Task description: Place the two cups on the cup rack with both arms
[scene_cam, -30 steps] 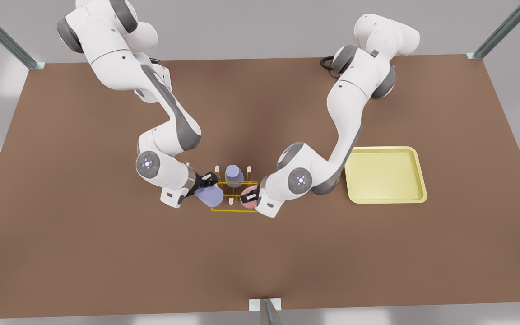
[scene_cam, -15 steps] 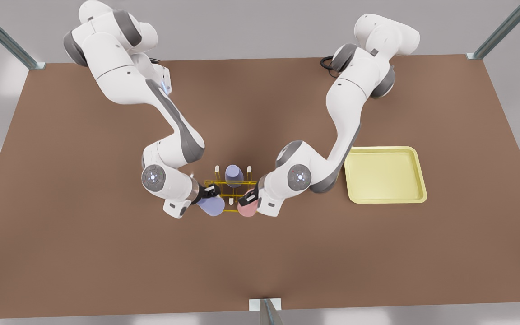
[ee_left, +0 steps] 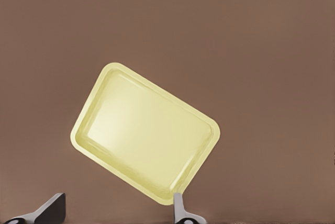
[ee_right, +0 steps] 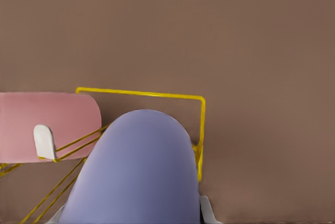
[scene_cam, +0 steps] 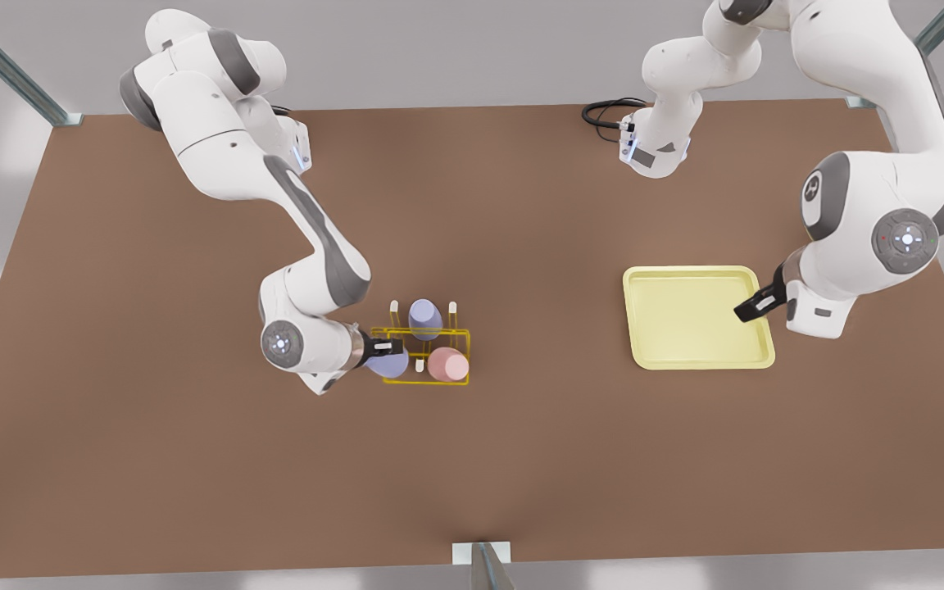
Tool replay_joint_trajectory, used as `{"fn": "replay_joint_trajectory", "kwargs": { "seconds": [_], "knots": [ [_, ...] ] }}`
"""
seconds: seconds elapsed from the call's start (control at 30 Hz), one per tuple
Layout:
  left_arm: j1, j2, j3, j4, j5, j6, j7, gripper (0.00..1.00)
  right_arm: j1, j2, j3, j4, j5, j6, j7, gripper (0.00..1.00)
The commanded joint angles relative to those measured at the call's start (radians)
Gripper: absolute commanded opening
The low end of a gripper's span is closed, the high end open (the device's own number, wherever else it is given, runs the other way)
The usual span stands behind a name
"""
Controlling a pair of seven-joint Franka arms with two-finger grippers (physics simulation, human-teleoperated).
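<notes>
Rack near the table's middle, tray toward the front view's right edge.
The thin yellow wire-frame cup rack (scene_cam: 427, 354) carries the salmon pink tapered cup (scene_cam: 448, 365) and one pale lavender-blue tapered cup (scene_cam: 424, 319); the pale yellow square raised-rim tray (scene_cam: 698, 317) lies well apart on the brown table (scene_cam: 193, 459).

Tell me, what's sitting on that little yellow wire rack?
The cup rack carries a pink cup and a lavender cup. The right gripper holds another lavender cup over it. That cup hides any peg beneath.
</notes>
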Motion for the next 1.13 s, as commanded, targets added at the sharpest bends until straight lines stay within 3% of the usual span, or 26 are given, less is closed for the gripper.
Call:
{"fn": "replay_joint_trajectory", "kwargs": {
  "seconds": [0.0, 0.3, 0.47, 0.63, 0.7, 0.8, 0.93, 1.1],
  "knots": [
    [-0.002, 0.000, -0.002, 0.000, -0.024, 0.007, 0.698, 1.00, -0.001, 0.001, 0.000, 0.001, 0.068, -0.098, 0.272, 1.00],
    [-0.002, 0.004, -0.002, 0.015, -0.041, 0.008, 0.695, 1.00, -0.020, 0.003, -0.002, 0.015, 0.107, -0.146, 0.255, 1.00],
    [0.007, -0.002, 0.000, 0.016, -0.084, -0.004, 0.699, 1.00, -0.102, -0.006, -0.010, 0.231, 0.090, -0.173, 0.255, 1.00],
    [0.007, 0.004, 0.000, 0.016, -0.128, 0.005, 0.696, 1.00, -0.266, -0.019, -0.022, 0.234, -0.393, -0.219, 0.091, 1.00],
    [0.004, 0.006, 0.000, 0.016, -0.127, 0.007, 0.698, 1.00, -0.420, -0.029, -0.019, 0.262, -0.367, -0.287, -0.164, 1.00],
    [0.004, 0.006, 0.000, 0.016, -0.124, 0.007, 0.698, 1.00, -0.520, -0.085, -0.020, 0.279, -0.358, -0.377, -0.391, 1.00],
    [0.004, 0.014, 0.000, 0.016, -0.124, 0.008, 0.698, 1.00, -0.534, -0.226, -0.016, 0.262, -0.335, -0.508, -0.406, 1.00],
    [0.006, 0.014, 0.000, 0.016, -0.124, 0.008, 0.699, 1.00, -0.521, -0.287, -0.002, 0.239, -0.338, -0.549, -0.391, 1.00]
  ]
}}
